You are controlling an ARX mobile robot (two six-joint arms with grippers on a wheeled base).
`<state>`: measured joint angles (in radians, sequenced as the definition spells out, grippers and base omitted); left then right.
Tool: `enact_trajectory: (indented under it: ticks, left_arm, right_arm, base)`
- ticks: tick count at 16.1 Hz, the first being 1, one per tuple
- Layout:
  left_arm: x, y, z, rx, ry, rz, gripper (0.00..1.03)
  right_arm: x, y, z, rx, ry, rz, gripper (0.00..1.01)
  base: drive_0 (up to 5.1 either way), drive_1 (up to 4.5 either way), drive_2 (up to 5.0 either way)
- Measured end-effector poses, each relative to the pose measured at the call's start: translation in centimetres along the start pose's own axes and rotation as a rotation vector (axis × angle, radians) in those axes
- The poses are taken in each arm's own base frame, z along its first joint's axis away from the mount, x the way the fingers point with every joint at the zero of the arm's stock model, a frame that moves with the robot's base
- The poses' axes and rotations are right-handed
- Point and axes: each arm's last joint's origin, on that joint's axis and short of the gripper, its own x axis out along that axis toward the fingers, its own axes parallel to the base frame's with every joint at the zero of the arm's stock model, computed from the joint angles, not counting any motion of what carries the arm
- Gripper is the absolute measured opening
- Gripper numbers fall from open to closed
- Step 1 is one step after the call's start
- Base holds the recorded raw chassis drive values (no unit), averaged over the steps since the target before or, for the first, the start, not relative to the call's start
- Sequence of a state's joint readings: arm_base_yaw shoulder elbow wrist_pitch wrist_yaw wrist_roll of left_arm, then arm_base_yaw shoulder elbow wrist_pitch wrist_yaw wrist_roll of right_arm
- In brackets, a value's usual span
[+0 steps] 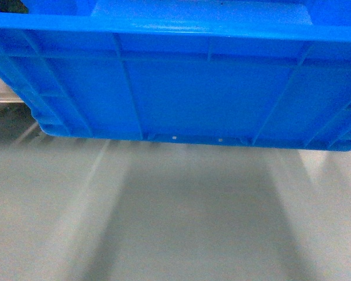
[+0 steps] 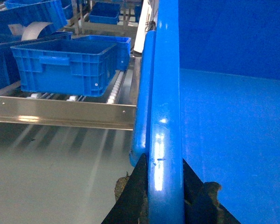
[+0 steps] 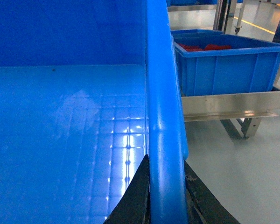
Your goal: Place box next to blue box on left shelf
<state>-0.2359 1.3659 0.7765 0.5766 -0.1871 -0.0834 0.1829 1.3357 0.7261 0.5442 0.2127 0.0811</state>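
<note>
A large bright-blue plastic crate with ribbed walls and a thick rolled rim (image 1: 181, 88) is held off the grey floor (image 1: 175, 222), filling the upper half of the head view. In the left wrist view, the left gripper (image 2: 165, 196) is seen clamped on the crate's rim: one dark finger (image 2: 133, 196) is pressed against the outer face and the other against the inner face, the jaws parted only by the rim's thickness. In the right wrist view, the right gripper (image 3: 167, 196) is closed on the opposite rim in the same way, with a dark finger (image 3: 136, 198) on each side.

The silvery steel roller shelf with a flat front lip (image 2: 60, 114) is seen ahead on the left, well apart from the held crate. A second blue ribbed crate (image 2: 65, 65) is resting on its white rollers. Another blue crate holding red items (image 3: 224, 65) is seen on a steel rack at the right.
</note>
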Motion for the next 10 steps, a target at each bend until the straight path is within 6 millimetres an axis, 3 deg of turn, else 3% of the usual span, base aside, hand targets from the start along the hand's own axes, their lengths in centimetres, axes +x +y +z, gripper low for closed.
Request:
enact_trajectory:
  ticks: [10]
  left_arm:
    - [0.00, 0.00, 0.00, 0.000, 0.000, 0.000, 0.09]
  right_arm:
    - [0.01, 0.00, -0.01, -0.003, 0.000, 0.000, 0.09]
  base:
    - [0.1, 4.31, -4.1]
